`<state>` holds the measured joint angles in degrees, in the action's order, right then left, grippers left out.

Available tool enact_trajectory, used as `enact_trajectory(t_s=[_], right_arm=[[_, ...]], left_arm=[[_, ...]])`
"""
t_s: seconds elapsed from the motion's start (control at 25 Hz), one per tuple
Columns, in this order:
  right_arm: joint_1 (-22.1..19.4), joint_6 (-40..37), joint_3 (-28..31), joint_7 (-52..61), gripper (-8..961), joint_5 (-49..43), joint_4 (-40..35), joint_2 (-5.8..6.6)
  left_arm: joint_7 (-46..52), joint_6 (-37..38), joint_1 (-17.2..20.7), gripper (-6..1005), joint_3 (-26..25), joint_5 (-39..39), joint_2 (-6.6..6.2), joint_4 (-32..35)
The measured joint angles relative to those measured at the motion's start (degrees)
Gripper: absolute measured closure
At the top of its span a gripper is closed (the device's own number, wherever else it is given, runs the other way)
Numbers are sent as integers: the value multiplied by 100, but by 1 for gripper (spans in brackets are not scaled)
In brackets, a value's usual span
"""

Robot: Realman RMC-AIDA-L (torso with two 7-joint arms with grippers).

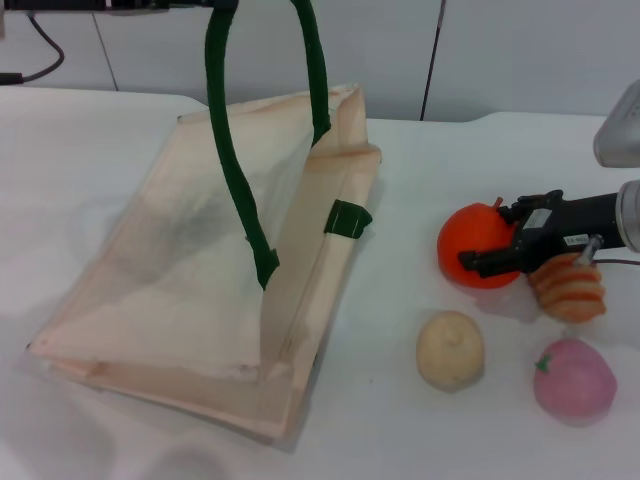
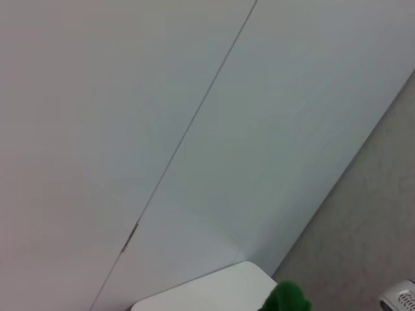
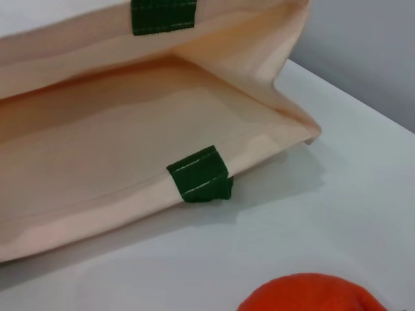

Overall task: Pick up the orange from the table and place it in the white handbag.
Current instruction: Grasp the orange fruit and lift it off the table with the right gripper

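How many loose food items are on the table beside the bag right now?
4, all on the robot's right of the cream cloth handbag: round orange at the right hand, ridged orange-cream loaf beside it, pale round bun, pink round fruit. None visibly hidden.

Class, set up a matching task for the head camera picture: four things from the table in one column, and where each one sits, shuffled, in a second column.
Things
1. orange
2. white handbag
3. pink fruit
4. cream round item

Places
A. on the robot's left side of the table, handle held up
B. at the right gripper
C. nearest corner on the robot's right
D. just in front of the orange

Pairs: 1-B, 2-A, 3-C, 4-D
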<state>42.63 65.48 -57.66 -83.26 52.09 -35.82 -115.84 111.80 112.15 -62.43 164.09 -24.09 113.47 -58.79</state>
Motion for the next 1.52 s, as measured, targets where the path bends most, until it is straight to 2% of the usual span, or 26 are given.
enact_trajectory(t_s=[0.28, 0.36, 0.8, 1.24, 1.52], right_arm=[[0, -33, -38, 9, 65, -7, -3, 0], [0, -35, -66, 10, 99, -11, -4, 0], [0, -36, -73, 36, 425, -16, -4, 0], [0, -35, -82, 241, 475, -154, -56, -3], [0, -29, -55, 241, 552, -152, -57, -1]], left_arm=[[0, 0, 9, 894, 0, 0, 0, 0], [0, 0, 12, 894, 0, 0, 0, 0], [16, 0, 15, 894, 0, 1, 0, 0], [20, 0, 15, 895, 0, 1, 0, 0], [26, 0, 28, 895, 0, 1, -5, 0]])
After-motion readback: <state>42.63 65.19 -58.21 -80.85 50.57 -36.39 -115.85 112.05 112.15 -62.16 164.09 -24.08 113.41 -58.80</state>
